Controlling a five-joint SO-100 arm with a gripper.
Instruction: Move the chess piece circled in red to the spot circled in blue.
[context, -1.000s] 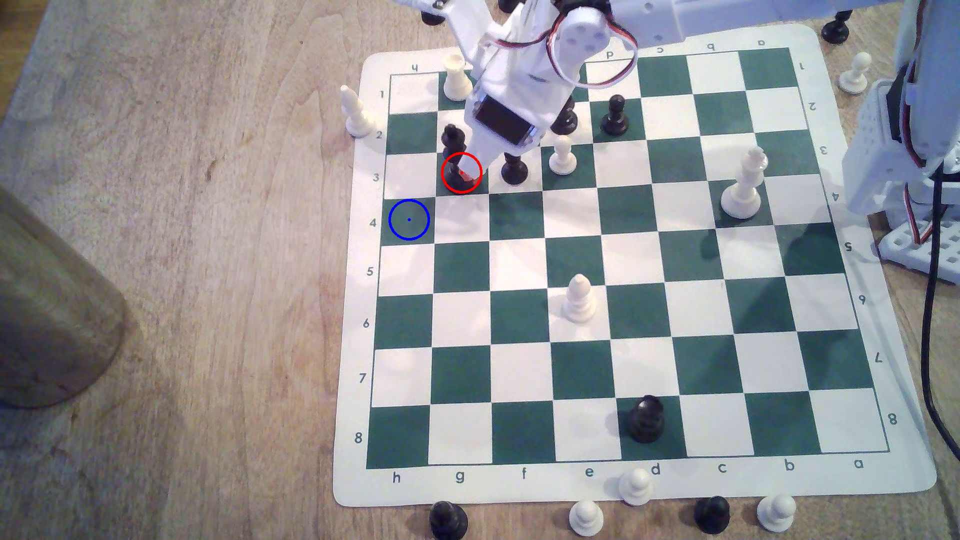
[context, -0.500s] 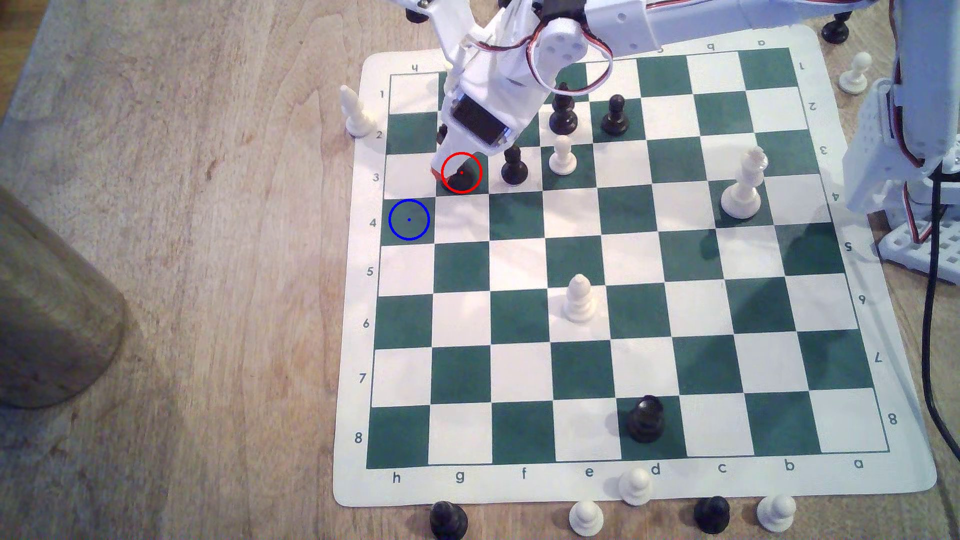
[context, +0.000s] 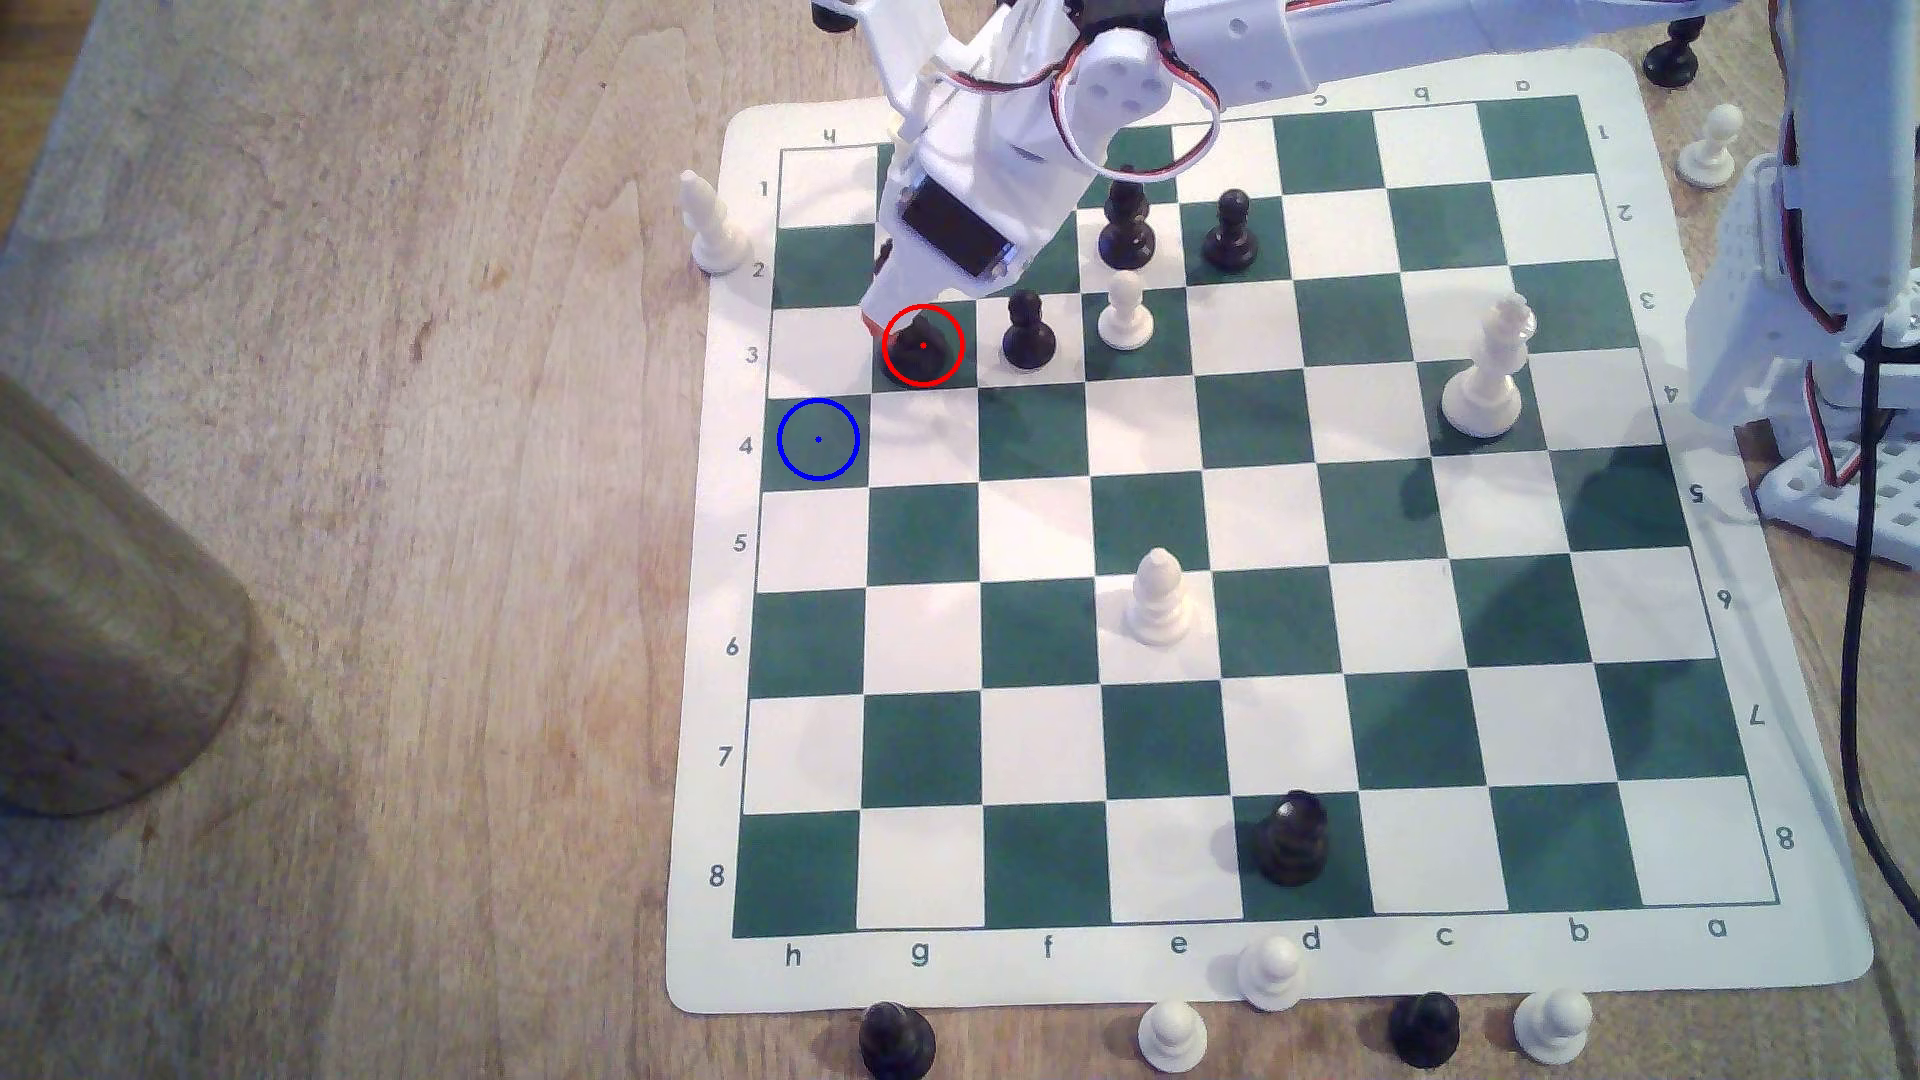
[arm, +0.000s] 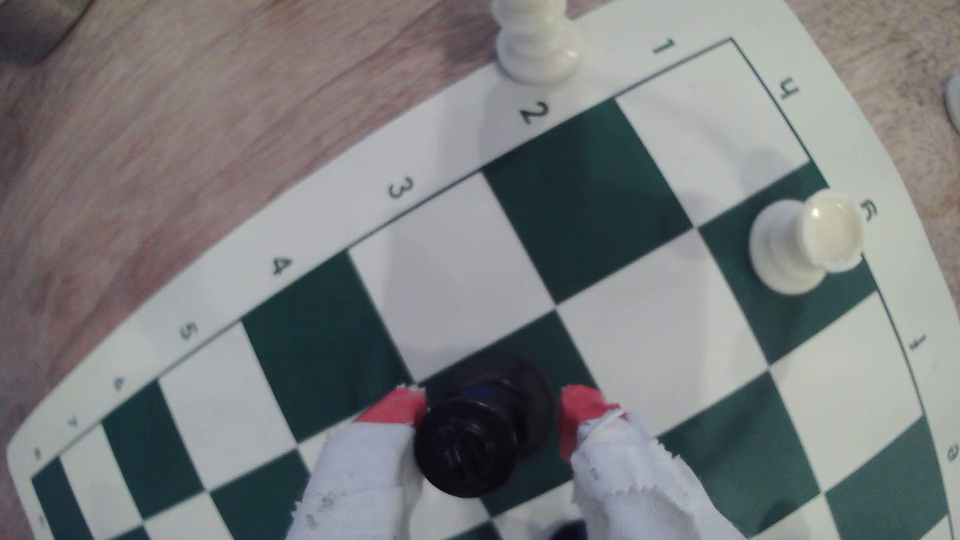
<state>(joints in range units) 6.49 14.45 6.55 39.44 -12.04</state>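
- The spot (context: 818, 439), ringed in blue on row 4, lies bare at the board's (context: 1039, 966) edge on the exterior view's left.
- Diagonally behind it, the chess piece (context: 923, 351) stands upright, long axis vertical, on the red-ringed square.
- The gripper (arm: 491, 410) straddles its crown, jaws open, 1 red fingertip (arm: 396, 407) touching.
- Since 0.5 s ago the arm has edged slightly farther back; the piece has not moved.

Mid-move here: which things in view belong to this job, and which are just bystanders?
Job: black chess piece in the red ring; blue-ringed green square; gripper, open around the piece.

Bystanders: black pawn; white pawn; white bishop.
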